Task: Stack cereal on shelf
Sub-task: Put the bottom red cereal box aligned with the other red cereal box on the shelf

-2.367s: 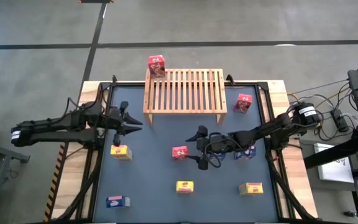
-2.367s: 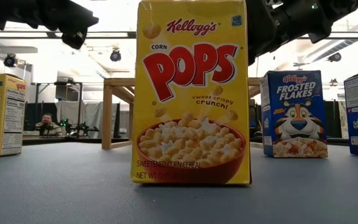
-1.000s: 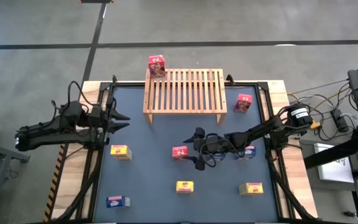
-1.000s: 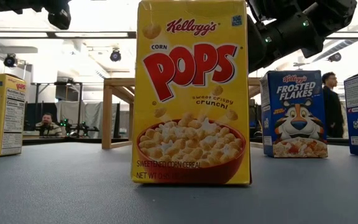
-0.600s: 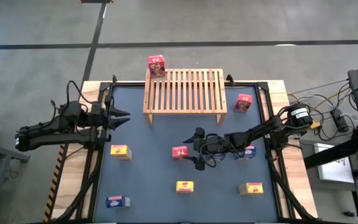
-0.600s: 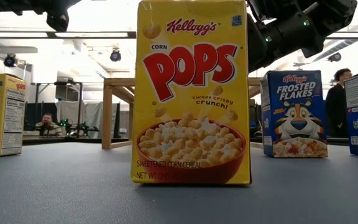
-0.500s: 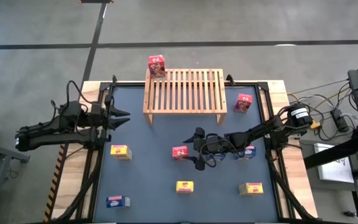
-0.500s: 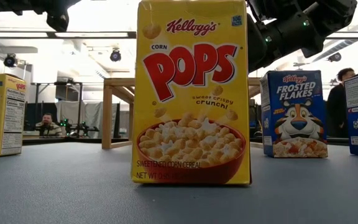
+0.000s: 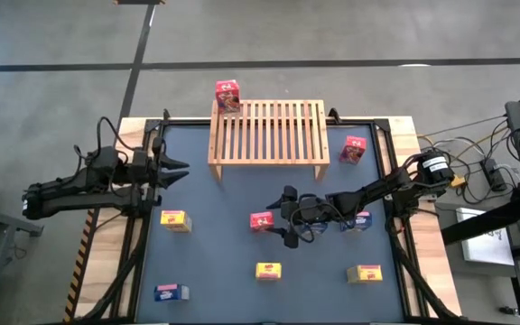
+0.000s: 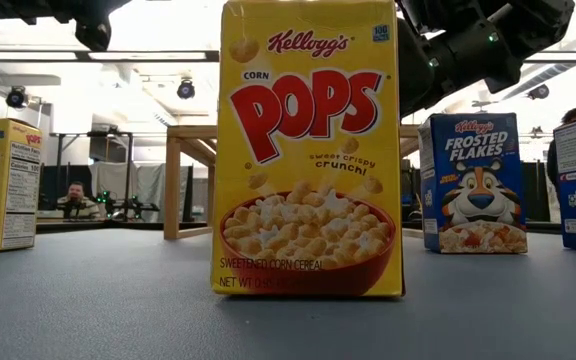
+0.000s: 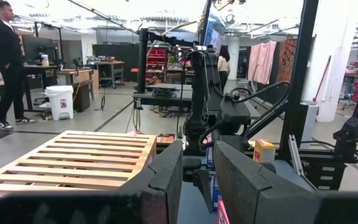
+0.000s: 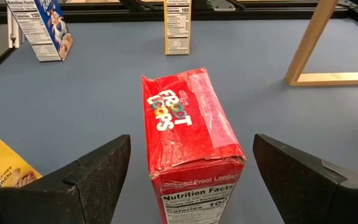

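Shelf: light wooden slatted rack (image 9: 267,132) stands at the far middle of the dark surface (image 9: 215,262), wider than deep, on short legs.
Red boxes: one Froot Loops box (image 9: 261,221) stands upright near the middle of the surface, in front of the shelf and apart from it; a second red box (image 9: 228,96) sits at the shelf's far left corner, though whether it rests on the slats or just behind them cannot be told; a third (image 9: 354,150) stands on the surface just right of the shelf.
Yellow boxes: a Corn Pops box (image 9: 268,270) stands at the near middle; another (image 9: 175,219) is on the left; another (image 9: 365,273) is at the near right.
Blue boxes: one Frosted Flakes box (image 9: 171,292) is at the near left corner; another (image 9: 361,220) is partly hidden under the right arm.
Right tool (image 9: 286,216): spread wide, low over the surface, just right of the middle Froot Loops box; the wrist view shows the box (image 12: 188,134) between the two fingers (image 12: 91,177) with a gap on each side, not touched.
Left tool (image 9: 177,169): empty, fingers (image 11: 169,171) close together with a narrow gap between them, held over the left edge of the surface, pointing toward the shelf.
Room: a person (image 11: 4,60) stands in the background of the left wrist view.
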Robot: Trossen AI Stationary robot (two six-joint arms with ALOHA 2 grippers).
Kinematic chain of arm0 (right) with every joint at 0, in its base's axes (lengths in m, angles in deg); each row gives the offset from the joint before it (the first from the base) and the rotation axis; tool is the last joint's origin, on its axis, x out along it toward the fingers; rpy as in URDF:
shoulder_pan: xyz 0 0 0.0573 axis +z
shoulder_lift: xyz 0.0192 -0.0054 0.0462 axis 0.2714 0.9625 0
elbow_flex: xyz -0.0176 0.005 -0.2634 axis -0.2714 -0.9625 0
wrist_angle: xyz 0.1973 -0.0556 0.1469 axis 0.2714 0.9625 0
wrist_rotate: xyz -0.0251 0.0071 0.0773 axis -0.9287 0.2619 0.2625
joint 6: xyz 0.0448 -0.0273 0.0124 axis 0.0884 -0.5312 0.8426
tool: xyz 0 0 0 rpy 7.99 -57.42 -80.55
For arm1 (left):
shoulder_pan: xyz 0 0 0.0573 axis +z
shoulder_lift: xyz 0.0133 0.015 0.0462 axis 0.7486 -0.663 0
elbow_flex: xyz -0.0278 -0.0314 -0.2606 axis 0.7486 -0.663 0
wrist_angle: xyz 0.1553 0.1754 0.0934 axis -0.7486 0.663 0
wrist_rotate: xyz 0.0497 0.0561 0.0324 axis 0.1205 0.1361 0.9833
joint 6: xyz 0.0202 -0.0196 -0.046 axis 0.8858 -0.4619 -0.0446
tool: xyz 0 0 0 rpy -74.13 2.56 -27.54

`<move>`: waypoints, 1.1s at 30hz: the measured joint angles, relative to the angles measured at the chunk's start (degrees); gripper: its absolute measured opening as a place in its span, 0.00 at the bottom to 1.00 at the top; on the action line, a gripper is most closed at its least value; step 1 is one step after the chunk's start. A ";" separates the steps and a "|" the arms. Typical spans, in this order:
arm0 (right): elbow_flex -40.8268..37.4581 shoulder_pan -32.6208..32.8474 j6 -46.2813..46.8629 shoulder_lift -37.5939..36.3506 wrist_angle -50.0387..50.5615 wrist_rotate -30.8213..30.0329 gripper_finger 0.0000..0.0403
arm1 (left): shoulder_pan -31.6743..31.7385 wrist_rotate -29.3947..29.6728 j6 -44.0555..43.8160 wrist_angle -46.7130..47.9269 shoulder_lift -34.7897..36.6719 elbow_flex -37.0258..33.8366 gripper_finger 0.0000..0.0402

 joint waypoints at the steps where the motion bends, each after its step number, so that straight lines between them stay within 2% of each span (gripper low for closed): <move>1: 0.00 0.00 0.00 0.00 0.02 0.00 0.82 | 0.00 0.00 0.01 -0.01 0.00 0.01 0.19; 33: 0.00 0.00 -0.21 0.02 3.06 0.07 0.81 | -0.02 -0.06 0.46 0.24 -0.33 -0.20 0.19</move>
